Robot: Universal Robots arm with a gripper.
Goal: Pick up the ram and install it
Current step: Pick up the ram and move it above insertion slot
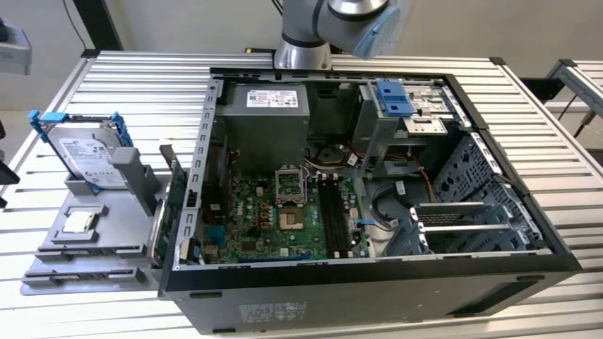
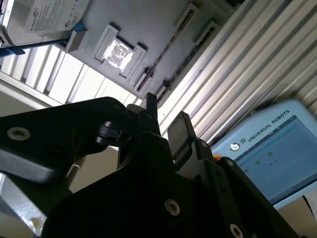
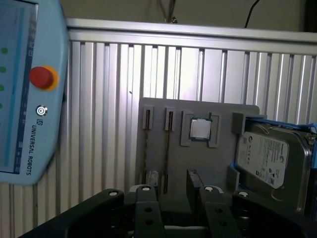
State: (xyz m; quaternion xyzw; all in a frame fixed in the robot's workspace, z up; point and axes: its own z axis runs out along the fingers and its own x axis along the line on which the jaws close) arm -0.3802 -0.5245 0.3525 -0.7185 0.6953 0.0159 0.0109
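The gripper, jaws apart and empty, faces the ram (edge-up in its grey tray), the stick's length running straight ahead.

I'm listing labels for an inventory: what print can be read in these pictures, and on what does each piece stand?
Teach pendant: a maker's name runs along its edge; it is a brand, so not quoted. The screen print is too blurred to read.
Hard drive: white label, print too small to read.
Power supply: white sticker on top, too small to read.
Computer case: faint sticker on its near side, unreadable.
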